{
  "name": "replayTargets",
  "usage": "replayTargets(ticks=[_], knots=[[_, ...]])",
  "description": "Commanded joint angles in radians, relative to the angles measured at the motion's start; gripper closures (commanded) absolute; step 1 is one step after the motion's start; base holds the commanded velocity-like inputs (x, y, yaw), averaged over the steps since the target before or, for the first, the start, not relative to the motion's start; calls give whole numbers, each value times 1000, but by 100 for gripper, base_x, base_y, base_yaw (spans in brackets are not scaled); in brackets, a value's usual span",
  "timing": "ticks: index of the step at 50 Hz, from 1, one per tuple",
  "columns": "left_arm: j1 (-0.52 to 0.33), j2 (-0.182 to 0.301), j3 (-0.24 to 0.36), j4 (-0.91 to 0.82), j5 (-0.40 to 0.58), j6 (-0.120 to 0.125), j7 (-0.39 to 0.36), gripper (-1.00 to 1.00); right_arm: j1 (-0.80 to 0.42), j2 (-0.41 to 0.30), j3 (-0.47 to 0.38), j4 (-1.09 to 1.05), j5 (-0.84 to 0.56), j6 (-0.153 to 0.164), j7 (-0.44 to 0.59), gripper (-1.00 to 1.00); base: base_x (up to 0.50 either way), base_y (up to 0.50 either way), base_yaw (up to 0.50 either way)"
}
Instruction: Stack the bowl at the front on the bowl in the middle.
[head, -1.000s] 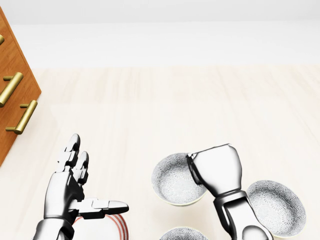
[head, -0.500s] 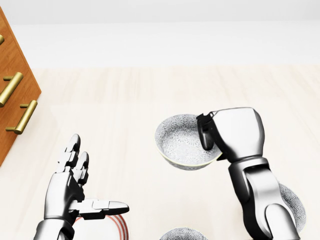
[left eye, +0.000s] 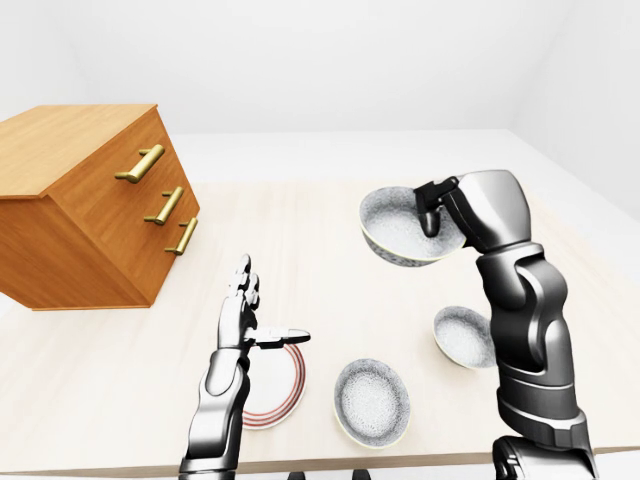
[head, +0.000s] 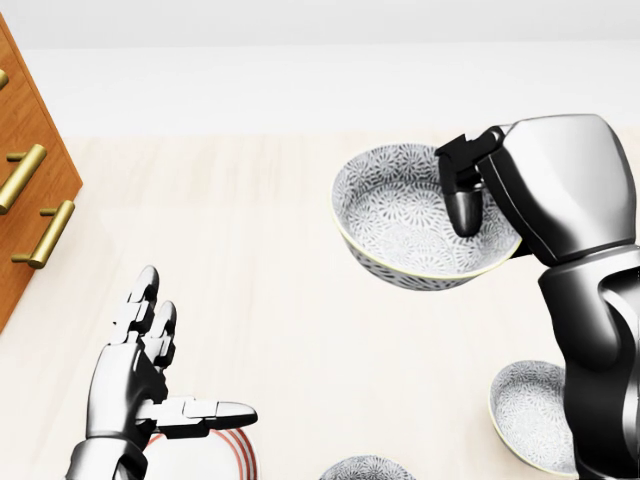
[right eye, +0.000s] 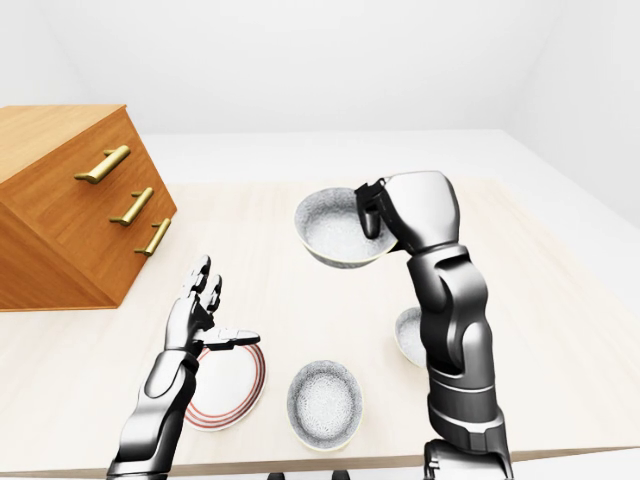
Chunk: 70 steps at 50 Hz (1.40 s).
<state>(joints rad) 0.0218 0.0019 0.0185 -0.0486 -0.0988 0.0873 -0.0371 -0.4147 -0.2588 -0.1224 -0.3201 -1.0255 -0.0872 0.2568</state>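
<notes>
Now held: patterned bowl (head: 400, 225), raised clear of the table (left eye: 100, 370), tilted, mouth toward the head camera.
Right hand (head: 545, 185): clamped on the bowl's rim; one dark finger (head: 463, 205) inside the wall, others hidden behind it.
Left hand (head: 145, 375): spread wide, empty, over a red-ringed plate (left eye: 285, 398).
Likely target: second patterned bowl (left eye: 462, 337), on the table below the right fingers; round, no long axis.
Third bowl (left eye: 372, 400): lower-left of those fingers, between the hands.
Nearer hand: right.

Open worktop (left eye: 310, 270) between drawer chest (left eye: 90, 210) and raised bowl (left eye: 405, 232). Along the left-eye view's bottom: striped plate (left eye: 285, 395), bottom bowl (left eye: 372, 402), right bowl (left eye: 462, 338) obstruct.
</notes>
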Motion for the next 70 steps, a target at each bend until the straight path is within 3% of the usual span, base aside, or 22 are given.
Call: replayTargets(ticks=[1,23,31,42,70], knots=[[2,0,0,-1,-1,0,0,-100,-6,-65,-89,-86,289,0,54,100,0,0,0],[4,-1,-1,-18,-7,0,2,-100,3,-233,-251,-65,373,0,26,100,0,0,0],[1,-1,0,-10,-8,0,3,-100,18,-258,-281,-60,390,0,6,100,0,0,0],[-3,0,1,6,-7,0,2,-100,137,-198,-315,-70,385,0,-58,100,0,0,0],[0,-2,-3,16,-1,0,3,-100,222,-141,-334,-62,384,0,-111,100,0,0,0]])
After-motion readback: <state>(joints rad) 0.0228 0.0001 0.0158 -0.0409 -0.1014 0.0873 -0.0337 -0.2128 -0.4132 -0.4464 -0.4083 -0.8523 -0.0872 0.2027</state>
